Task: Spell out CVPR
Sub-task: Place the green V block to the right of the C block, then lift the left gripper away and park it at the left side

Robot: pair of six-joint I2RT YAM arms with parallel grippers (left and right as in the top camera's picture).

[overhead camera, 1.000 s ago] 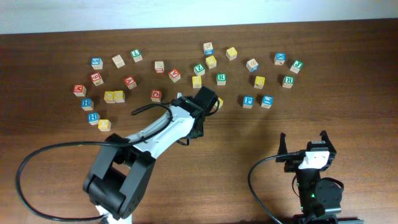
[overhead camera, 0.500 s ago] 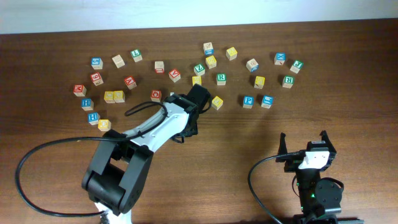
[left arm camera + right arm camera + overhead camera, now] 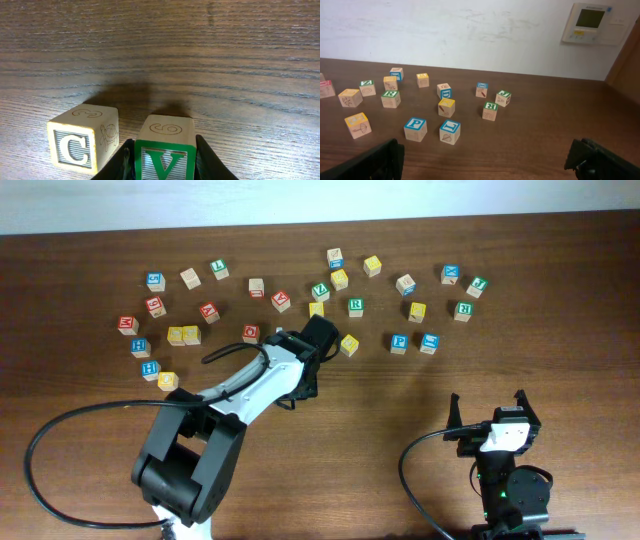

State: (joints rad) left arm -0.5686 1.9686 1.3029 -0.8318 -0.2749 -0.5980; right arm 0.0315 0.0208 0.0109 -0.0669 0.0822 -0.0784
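Note:
In the left wrist view my left gripper (image 3: 164, 162) is shut on a green V block (image 3: 167, 132). The V block stands on the table just right of a C block (image 3: 82, 145), with a narrow gap between them. In the overhead view the left gripper (image 3: 303, 383) covers both blocks. A blue P block (image 3: 399, 342) and a green R block (image 3: 356, 306) lie among the loose blocks; both also show in the right wrist view, the P block (image 3: 415, 129) and the R block (image 3: 390, 98). My right gripper (image 3: 488, 408) is open and empty near the front right.
Many loose letter blocks lie in a band across the back of the table (image 3: 400, 410), from a red one (image 3: 127, 324) at the left to a green one (image 3: 477, 284) at the right. A yellow block (image 3: 349, 345) lies just right of the left wrist.
My left arm has shifted a little to the left with the V block, uncovering the yellow block beside it. The right arm has not moved.

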